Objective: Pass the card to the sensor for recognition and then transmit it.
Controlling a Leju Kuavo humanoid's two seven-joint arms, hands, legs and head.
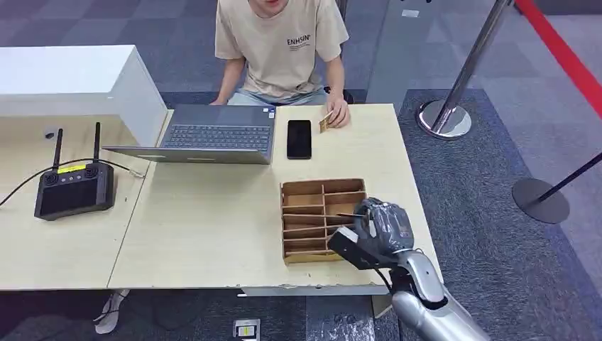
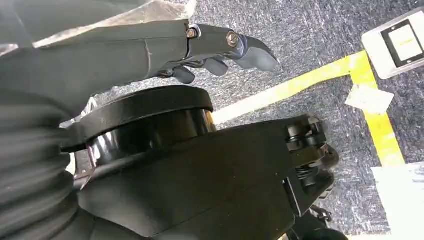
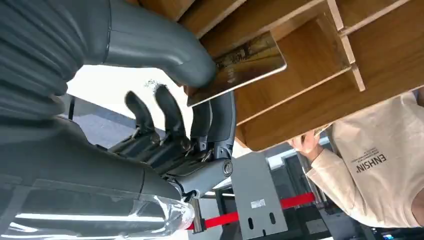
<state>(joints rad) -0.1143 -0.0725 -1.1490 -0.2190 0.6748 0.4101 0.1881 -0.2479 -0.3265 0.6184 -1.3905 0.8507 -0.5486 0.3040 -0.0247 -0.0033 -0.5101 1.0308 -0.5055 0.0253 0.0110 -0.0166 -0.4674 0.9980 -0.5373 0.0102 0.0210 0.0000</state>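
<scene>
**Inspector:** Describe the right arm.

**Assistant:** Silver, smooth-shelled forearm [image 1: 426, 295] with a thin black cable along its wrist. The right hand [image 1: 380, 231] is grey under a clear, glossy plastic wrap, with a black block-shaped module at its near-left side.

**Inspector:** Close up?

**Assistant:** Grey ribbed cover [image 3: 35, 45], thick rounded grey thumb [image 3: 155, 45], darker slim fingers [image 3: 170, 117] with silver screws at the hinges.

**Inspector:** The left hand?

**Assistant:** The left hand [image 2: 200, 45] has dark grey angular fingers [image 2: 250, 50], two silver screw heads, and a crumpled clear film behind them.

**Inspector:** The person?

**Assistant:** A beige short-sleeved T-shirt [image 1: 280, 46] with dark "ENHSIN" chest lettering.
</scene>
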